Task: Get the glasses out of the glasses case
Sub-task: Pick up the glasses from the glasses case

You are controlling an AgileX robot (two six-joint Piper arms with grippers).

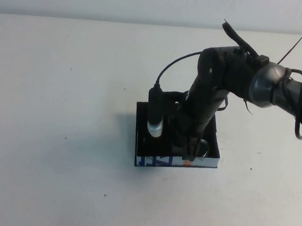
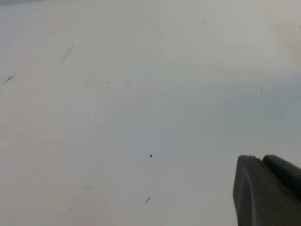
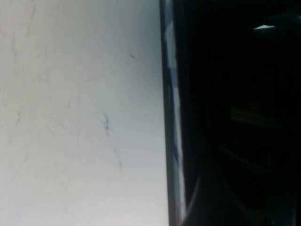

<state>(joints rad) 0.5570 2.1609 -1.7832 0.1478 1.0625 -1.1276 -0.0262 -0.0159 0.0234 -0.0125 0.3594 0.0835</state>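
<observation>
Your right gripper (image 1: pixel 189 147) is down inside the glasses case (image 1: pixel 146 115), close to the near wall that carries the white side with blue letters and an orange mark (image 1: pixel 187 162). The right arm (image 1: pixel 216 81) reaches in from the right of the high view and blocks most of the case's interior, so I cannot tell how wide its jaws stand or whether they have anything between them.

A rounded dark shape with a pale sheen just right of the gripper tip looks like a lens of the glasses (image 1: pixel 203 146), lying in the case near its front right corner; the rest of the frame is hidden under the arm. The case sits flat on the white worktop (image 1: pixel 62 111), roughly central.

In the right wrist view you get only the case's edge (image 3: pixel 170 117) with its white-and-blue side against the pale worktop (image 3: pixel 80 113), and darkness within.

Your left gripper (image 2: pixel 268 193) shows only as a dark fingertip at the corner of the left wrist view, over bare worktop (image 2: pixel 141 94); its jaw state cannot be told.
</observation>
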